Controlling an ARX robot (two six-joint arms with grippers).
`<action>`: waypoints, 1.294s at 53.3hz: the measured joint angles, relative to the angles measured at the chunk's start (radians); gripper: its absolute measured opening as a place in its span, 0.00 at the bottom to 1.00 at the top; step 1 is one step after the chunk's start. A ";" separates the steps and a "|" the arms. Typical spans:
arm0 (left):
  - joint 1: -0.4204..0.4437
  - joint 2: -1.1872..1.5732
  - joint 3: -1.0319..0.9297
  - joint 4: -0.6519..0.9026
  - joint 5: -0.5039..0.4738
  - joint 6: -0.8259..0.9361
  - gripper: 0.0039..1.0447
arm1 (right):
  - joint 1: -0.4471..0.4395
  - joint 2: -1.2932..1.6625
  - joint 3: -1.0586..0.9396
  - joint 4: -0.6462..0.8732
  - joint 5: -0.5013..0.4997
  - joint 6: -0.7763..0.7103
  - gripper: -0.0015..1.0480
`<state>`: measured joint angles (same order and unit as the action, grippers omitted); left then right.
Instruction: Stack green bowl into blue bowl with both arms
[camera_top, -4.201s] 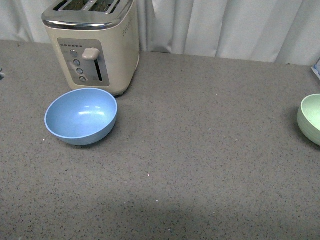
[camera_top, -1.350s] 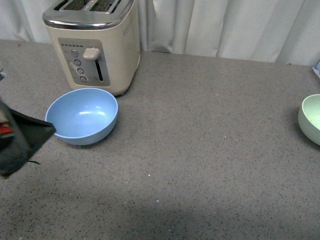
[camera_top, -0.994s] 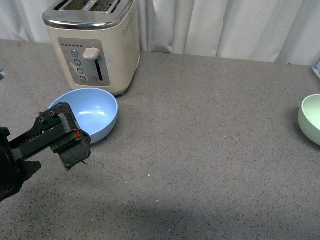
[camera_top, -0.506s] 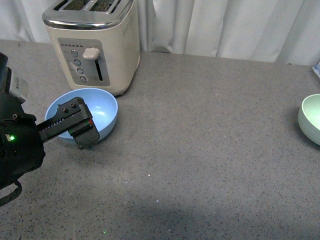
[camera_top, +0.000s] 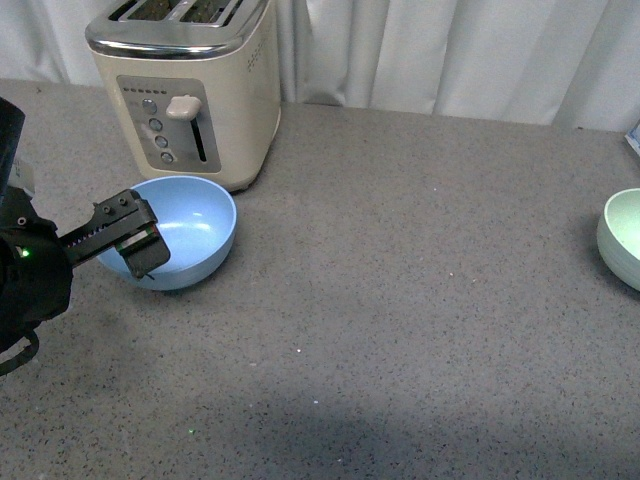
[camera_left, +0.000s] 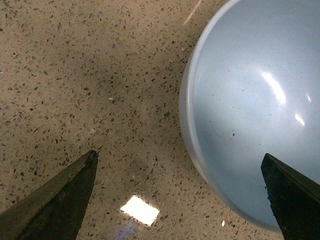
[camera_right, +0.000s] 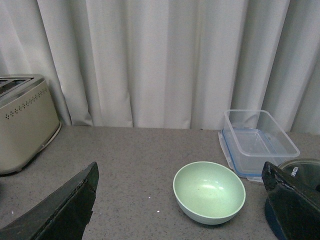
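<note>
Green bowl (camera_right: 209, 192): sits upright on the table (camera_top: 400, 330), empty, ahead of the right claw (camera_right: 180, 167) and well apart from it. It looks like plain matte plastic, so probably light and stiff, not fragile, with a smooth wall that could slip. The thin rim is likely the best hold, one finger inside and one outside. Held by one side it would probably tilt, and a push would likely slide it on the table.

The right claw is spread wide with nothing between its fingers. It does not show in the front view.

Blue bowl (camera_top: 185, 225): upright and empty, same build, likely handles the same way. It is at the left claw (camera_top: 140, 240). That claw is spread wide. In the left wrist view the bowl's near rim runs between the two fingers, one over the inside and one over bare table outside. I cannot tell whether either finger touches the rim. Nothing is pinched.

Toaster (camera_top: 185, 85): just beyond the blue bowl from the left claw, close to its far rim, so there is little room on that side.

Clear container (camera_right: 257, 142): just past the green bowl from the right claw, near it but apart.

The two bowls are well apart across the table. Stacking is not yet begun.
</note>
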<state>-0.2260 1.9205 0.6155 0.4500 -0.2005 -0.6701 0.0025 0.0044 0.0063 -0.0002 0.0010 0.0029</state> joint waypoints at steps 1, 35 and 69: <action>0.000 0.004 0.005 -0.002 0.000 0.000 0.94 | 0.000 0.000 0.000 0.000 0.000 0.000 0.91; 0.026 0.087 0.084 -0.003 -0.043 -0.003 0.81 | 0.000 0.000 0.000 0.000 0.000 0.000 0.91; -0.015 0.048 0.018 0.076 -0.035 -0.033 0.04 | 0.000 0.000 0.000 0.000 0.000 0.000 0.91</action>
<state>-0.2413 1.9682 0.6338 0.5262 -0.2356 -0.7032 0.0025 0.0044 0.0063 -0.0002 0.0010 0.0029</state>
